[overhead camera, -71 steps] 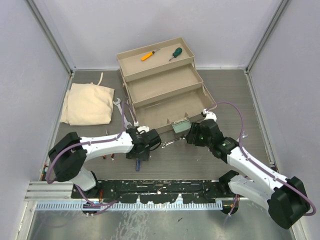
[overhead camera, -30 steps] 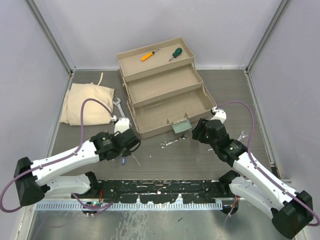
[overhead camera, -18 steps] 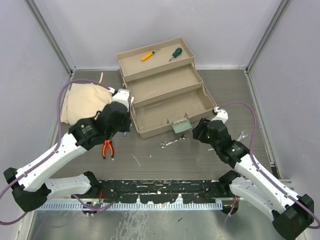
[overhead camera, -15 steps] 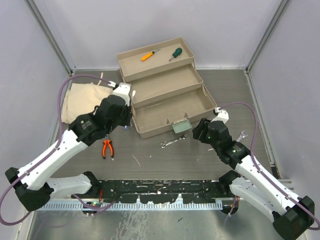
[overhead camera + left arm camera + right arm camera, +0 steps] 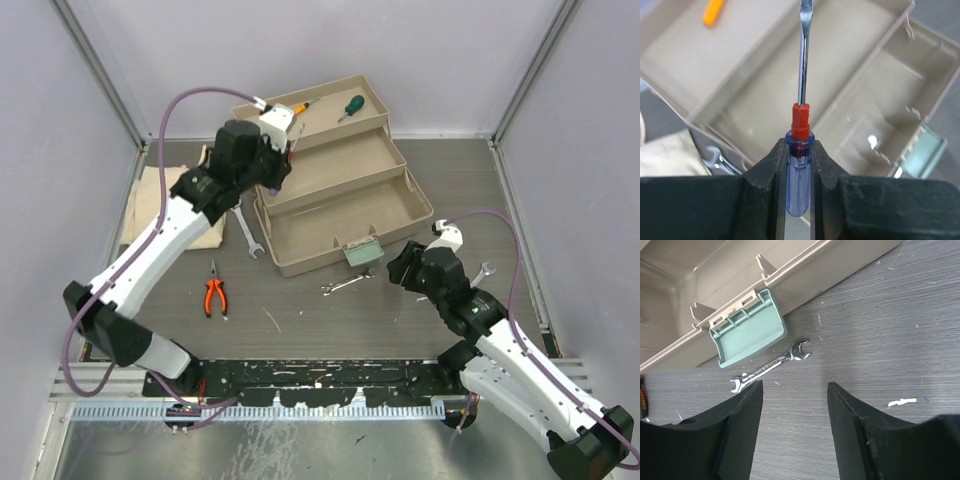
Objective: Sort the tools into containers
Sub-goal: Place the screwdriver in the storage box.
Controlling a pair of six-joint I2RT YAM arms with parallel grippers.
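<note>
The dark grey wood-grain table (image 5: 480, 190) carries a tan plastic toolbox (image 5: 335, 160) that stands open with three stepped trays, and a cream cloth bag (image 5: 150, 200) lies to its left. The left arm reaches over the box, and its left end effector (image 5: 799, 150) is clamped on the clear blue handle of a blue-and-red screwdriver (image 5: 799, 187). In the left wrist view the steel shaft points forward above the middle tray, near the wall of the top tray. The right end effector (image 5: 795, 387) hangs low over the table in front of the box with its jaws apart and holding nothing. A pair of orange-handled pliers (image 5: 213, 297) lies on the table near the left arm. The top tray already holds an orange-handled screwdriver (image 5: 295, 111) and a green-handled screwdriver (image 5: 353, 104). A small silver open-end wrench (image 5: 771, 366) lies just beside the pale green latch (image 5: 747, 335), another wrench (image 5: 245, 228) lies beside the left wall of the box, and a third wrench (image 5: 483, 272) is on the right. I think the danger now is a release in the wrong place. If the jaws part above the tray wall, the screwdriver may land in the middle tray, apart from the other screwdrivers, or the tip may strike the wall and the tool may bounce out.
</note>
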